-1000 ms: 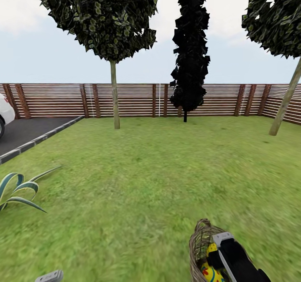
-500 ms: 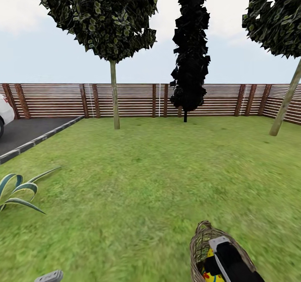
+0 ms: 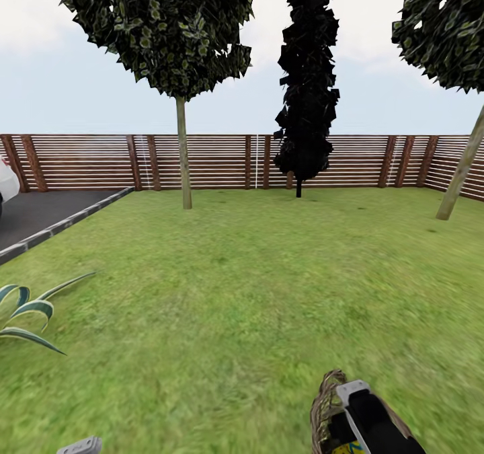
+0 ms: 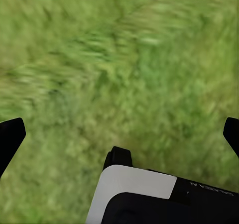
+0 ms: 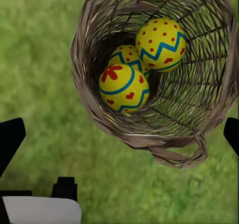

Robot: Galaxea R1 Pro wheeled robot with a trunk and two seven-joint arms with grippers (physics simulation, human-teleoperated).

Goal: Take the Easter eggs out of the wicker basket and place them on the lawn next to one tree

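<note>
The left end effector and the right end effector each hang with 2 black fingertips spread wide, holding nothing.

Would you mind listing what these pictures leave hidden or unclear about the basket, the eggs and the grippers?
- Head view: the right arm covers most of the wicker basket; the frame's bottom edge crops it.
- Right wrist view: the middle Easter egg sits half hidden behind its neighbours.
- Both wrist views: fingertips run off the edges.
</note>
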